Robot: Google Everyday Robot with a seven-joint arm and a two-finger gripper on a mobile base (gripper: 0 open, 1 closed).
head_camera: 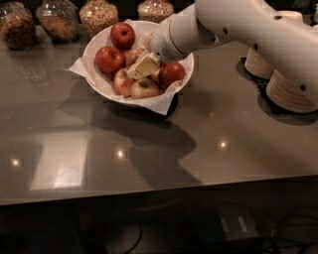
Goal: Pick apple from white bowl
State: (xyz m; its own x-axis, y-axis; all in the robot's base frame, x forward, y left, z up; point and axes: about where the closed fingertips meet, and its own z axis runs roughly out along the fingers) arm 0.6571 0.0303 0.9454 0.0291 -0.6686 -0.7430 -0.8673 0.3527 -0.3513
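Note:
The white bowl, lined with crinkled white paper, stands at the back middle of the grey table. It holds several apples. A dull brownish-red apple with a pale sheen lies at the bowl's centre, partly hidden behind my gripper. Bright red apples lie at the back, left and right. A small yellow-green and red apple lies at the front. My gripper, pale yellow at its tip, reaches in from the right and sits low among the apples, against the dull apple.
Glass jars of grains line the table's back edge. Stacked tan paper bowls stand at the right, just under my arm. The table's front edge runs across the lower view, with cables below it.

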